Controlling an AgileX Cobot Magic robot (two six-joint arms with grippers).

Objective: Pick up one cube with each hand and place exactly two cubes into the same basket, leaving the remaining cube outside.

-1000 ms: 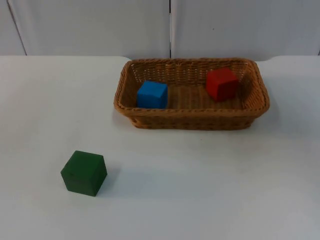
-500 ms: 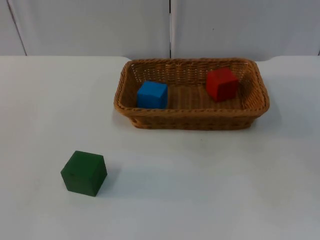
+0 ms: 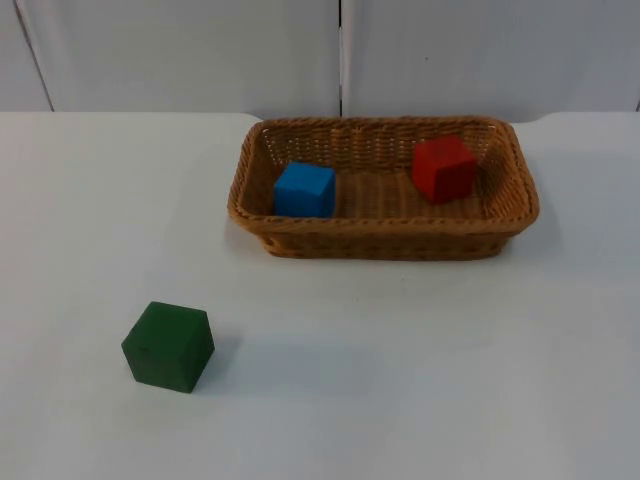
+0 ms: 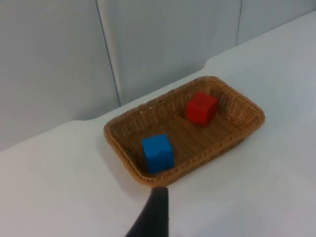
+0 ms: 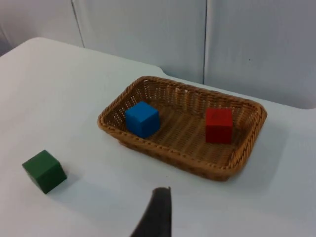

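Basket (image 3: 384,240) sits at the far side of the table (image 3: 420,380), close to the grey wall (image 3: 200,50), long axis running left-right in the top view. Blue cube (image 3: 304,189) is inside at the basket's left end, near the front wall; its lowest edge is cut off by the rim from the top camera. Red cube (image 3: 444,168) is inside toward the right end, nearer the back wall, turned a little off the basket's axis. The two are well apart, bare wicker floor between them. Green cube (image 3: 168,346) is outside on the table, front-left, well clear of the basket, rotated slightly, a flat face toward the camera. Left wrist view: basket (image 4: 183,170) lies diagonally, blue cube (image 4: 157,153) at the near end, red cube (image 4: 201,108) at the far end. Right wrist view: basket (image 5: 177,158) with blue cube (image 5: 142,119) and red cube (image 5: 218,125), green cube (image 5: 44,171) off to the side on the table. Left gripper: one black fingertip (image 4: 154,217) shows, raised high above the table, well away from the basket; open or closed, can't tell. Right gripper: one fingertip (image 5: 157,215) shows, raised above the table short of the basket; state likewise can't tell. Versus the earlier top frames: no change, all three cubes and the basket in the same spots.
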